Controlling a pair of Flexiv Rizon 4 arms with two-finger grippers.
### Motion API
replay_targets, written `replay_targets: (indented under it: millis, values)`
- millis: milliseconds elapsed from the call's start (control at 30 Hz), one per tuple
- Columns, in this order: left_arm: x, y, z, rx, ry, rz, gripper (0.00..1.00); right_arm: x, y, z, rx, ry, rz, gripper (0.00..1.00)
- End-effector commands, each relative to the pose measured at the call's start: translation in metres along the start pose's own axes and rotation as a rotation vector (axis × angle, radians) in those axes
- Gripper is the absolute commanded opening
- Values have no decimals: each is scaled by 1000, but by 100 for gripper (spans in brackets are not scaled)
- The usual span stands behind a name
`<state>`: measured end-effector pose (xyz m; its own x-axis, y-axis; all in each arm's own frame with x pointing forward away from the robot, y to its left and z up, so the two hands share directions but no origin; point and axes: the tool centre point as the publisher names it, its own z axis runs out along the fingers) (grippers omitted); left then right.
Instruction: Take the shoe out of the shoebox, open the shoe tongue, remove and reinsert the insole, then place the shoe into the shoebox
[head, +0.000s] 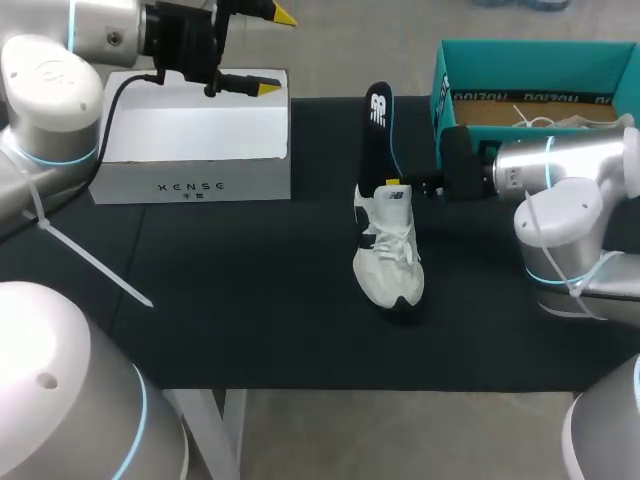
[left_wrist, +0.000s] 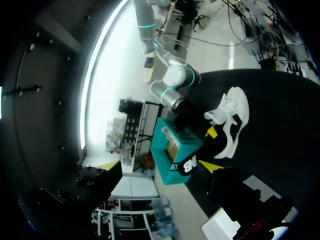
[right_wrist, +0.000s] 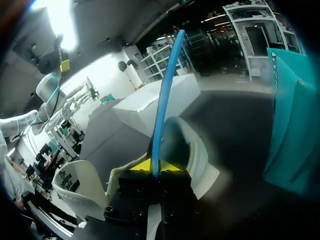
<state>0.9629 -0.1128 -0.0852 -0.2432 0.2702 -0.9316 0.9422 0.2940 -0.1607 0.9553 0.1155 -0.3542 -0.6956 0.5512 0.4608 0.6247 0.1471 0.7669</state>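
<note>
Right claw (right_wrist: 156, 166) pinches the dark insole (head: 380, 125), which stands upright from the white shoe (head: 390, 260) at mid-frame on the tabletop (head: 250, 300). Left claw (head: 277, 52) hangs spread at upper left; teal shoebox (head: 520, 50) sits upper right.

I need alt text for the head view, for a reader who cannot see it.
The right gripper holds a black insole upright at the heel of a white shoe on the black mat. A teal shoebox stands behind the right arm; the left gripper hangs open over a white box.
</note>
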Motion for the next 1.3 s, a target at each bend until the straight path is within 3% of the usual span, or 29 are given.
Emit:
replay_targets:
  millis: [33,233,267,300,400,433,767,933,1000,1033,1300]
  values:
    - [0,0,-1,0,3,0,100,6,-7,-3,13,-12,9,0]
    - [0,0,-1,0,3,0,100,5,-13,-3,11,-19,33,0]
    - [0,0,-1,0,3,0,100,4,-12,-3,9,-20,34,31]
    - [0,0,-1,0,3,0,100,4,-11,-2,8,-21,34,47]
    - [0,0,-1,0,3,0,100,2,-4,-2,2,-25,22,55]
    - [0,0,-1,0,3,0,100,1,-2,-1,2,-26,18,50]
    - [0,0,-1,0,3,0,100,-8,28,-2,-7,-38,-38,48]
    - [0,0,-1,0,3,0,100,-13,40,-3,-15,-61,-63,41]
    - [0,0,-1,0,3,0,100,-13,43,-4,-16,-65,-74,21]
    - [0,0,-1,0,3,0,100,-12,43,-4,-12,-67,-81,3]
    - [0,0,-1,0,3,0,100,-5,19,3,59,-53,-71,0]
